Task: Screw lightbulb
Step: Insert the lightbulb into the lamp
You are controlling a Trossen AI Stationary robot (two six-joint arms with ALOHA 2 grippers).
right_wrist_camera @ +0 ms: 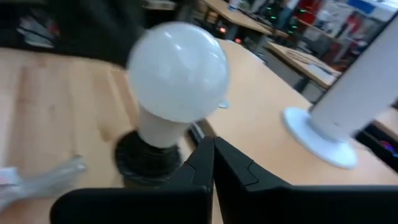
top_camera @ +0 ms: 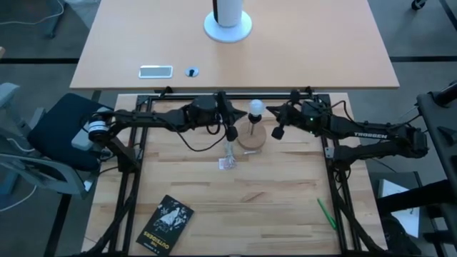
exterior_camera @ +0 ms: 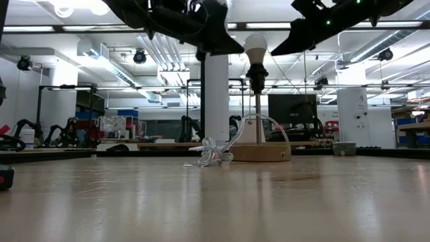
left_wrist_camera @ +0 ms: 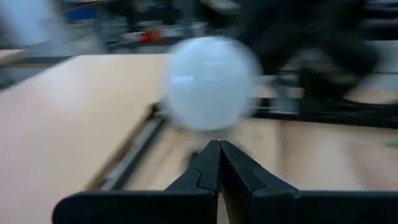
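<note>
A: Bulb where?
B: Seated upright in black socket atop thin post, on round wooden base, far centre of table. White globe up, between both arms.

A: Left gripper?
B: Just left of bulb, close beside wooden base. Fingers pressed together, holding nothing. Not touching bulb, as far as high view tells.

A: Right gripper?
B: Just right of bulb, likewise close to base. Fingers together too, empty. Bulb looming right ahead in right wrist view, socket just beyond fingertips; contact hard to judge.

A: Both arms raised?
B: Yes, well above tabletop in low view, dark shapes flanking bulb near top of picture.

A: Anything else near lamp?
B: Clear cable arching from post down to base. Bundled clear cable lying just near-left of base, touching or almost so.

A: Rest of table?
B: Black booklet at near left, well apart from lamp. Green pen at near right.

A: Beyond frame?
B: Second tabletop farther off, with white cylinder on round white foot, small white device, and tiny dark round thing beside it.
</note>
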